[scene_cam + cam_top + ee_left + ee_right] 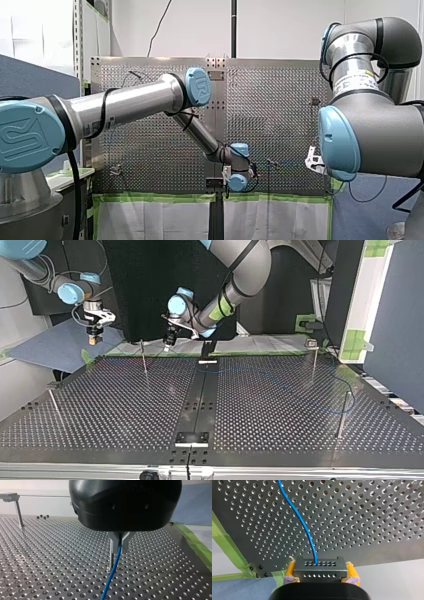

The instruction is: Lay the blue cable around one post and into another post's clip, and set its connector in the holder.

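Note:
In the left wrist view my left gripper (119, 551) has its metal fingers shut on the blue cable (111, 575), which hangs down to the perforated table (50, 562). A thin post (110, 557) stands right beside those fingers. My right gripper (321, 573) has yellow pads shut on the grey connector (318, 568), and the blue cable (299, 520) runs from it over the table. In the top view my right gripper (93, 339) hovers off the table's far left corner. My left gripper (169, 342) is by a post (144, 357) at the far edge.
More posts stand at the top view's right (314, 362) (342, 415) and left (54, 405), one topped with a clip (311, 343). Small holder blocks sit on the centre strip at the far edge (207, 361) and the near edge (191, 438). Green tape (227, 545) lines the table's edge.

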{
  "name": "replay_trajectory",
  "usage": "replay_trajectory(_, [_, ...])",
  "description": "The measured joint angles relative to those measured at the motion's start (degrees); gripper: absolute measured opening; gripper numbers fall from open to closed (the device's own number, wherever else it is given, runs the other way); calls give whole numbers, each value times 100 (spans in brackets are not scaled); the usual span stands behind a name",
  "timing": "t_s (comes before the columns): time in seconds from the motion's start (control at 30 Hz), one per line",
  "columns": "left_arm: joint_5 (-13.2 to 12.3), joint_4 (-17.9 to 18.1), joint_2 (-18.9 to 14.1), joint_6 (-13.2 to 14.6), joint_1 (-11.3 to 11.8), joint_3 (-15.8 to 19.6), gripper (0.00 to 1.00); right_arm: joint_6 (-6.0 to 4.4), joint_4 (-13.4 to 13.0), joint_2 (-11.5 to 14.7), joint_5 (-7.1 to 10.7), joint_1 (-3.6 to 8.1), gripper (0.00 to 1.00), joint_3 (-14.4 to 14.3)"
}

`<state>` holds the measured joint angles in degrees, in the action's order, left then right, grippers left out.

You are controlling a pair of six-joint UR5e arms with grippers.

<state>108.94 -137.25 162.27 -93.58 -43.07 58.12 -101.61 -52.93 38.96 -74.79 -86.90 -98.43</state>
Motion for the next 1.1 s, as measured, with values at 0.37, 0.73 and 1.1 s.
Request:
replay_trajectory(0.37, [74,-185,0,193,-8,45,61,7,18,-5,7,1,5,2])
replay_trajectory(0.73, [312,-307,-9,494,-42,77,100,0,9,-14,15,-7,5,2])
replay_trajectory(1.1, [357,-495,-149,777,-75,58,100,-1,-3,-37,16,-24,5,2])
